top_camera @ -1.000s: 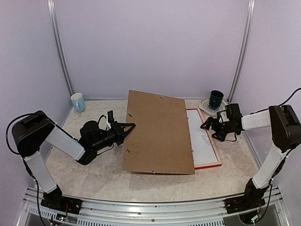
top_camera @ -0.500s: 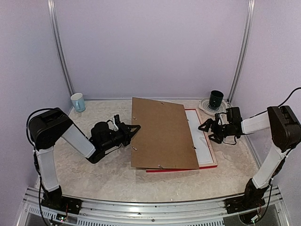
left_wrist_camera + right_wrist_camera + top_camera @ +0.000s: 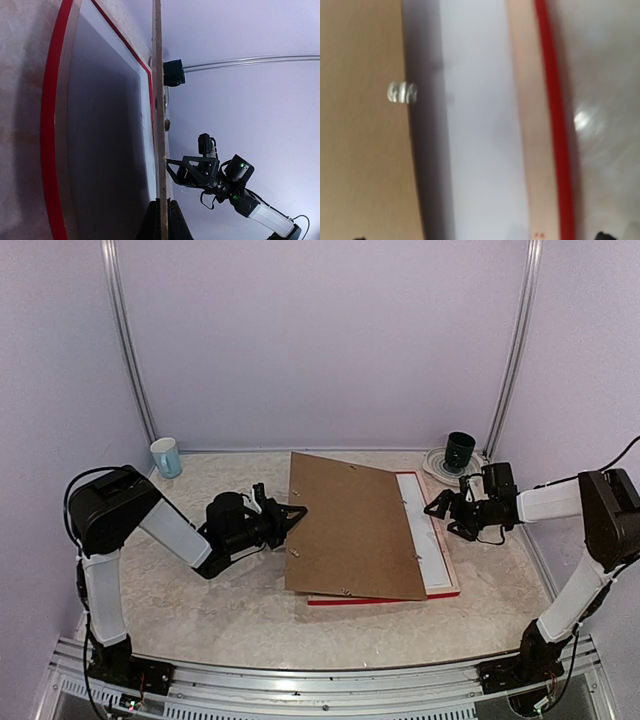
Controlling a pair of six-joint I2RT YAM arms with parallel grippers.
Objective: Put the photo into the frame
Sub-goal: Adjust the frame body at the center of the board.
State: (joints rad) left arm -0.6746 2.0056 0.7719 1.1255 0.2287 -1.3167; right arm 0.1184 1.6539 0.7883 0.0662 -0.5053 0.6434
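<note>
The red frame [image 3: 452,568] lies face down on the table, right of centre, with its pale wood back up [image 3: 527,125] and red rail [image 3: 54,125] showing. A white sheet [image 3: 427,540] lies inside it. My left gripper [image 3: 297,512] is shut on the left edge of a brown backing board [image 3: 355,525]. The board slants over the frame, its left side raised, seen edge-on [image 3: 158,100] in the left wrist view. My right gripper [image 3: 436,508] hovers open over the frame's right part, holding nothing. The photo is hidden.
A pale blue mug [image 3: 166,456] stands at the back left. A dark green cup [image 3: 460,450] sits on a plate [image 3: 436,466] at the back right, close behind my right arm. Metal posts rise at both back corners.
My left gripper has carried the backing board to the right and lowered it over the frame, covering most of it. My right gripper has barely shifted.
</note>
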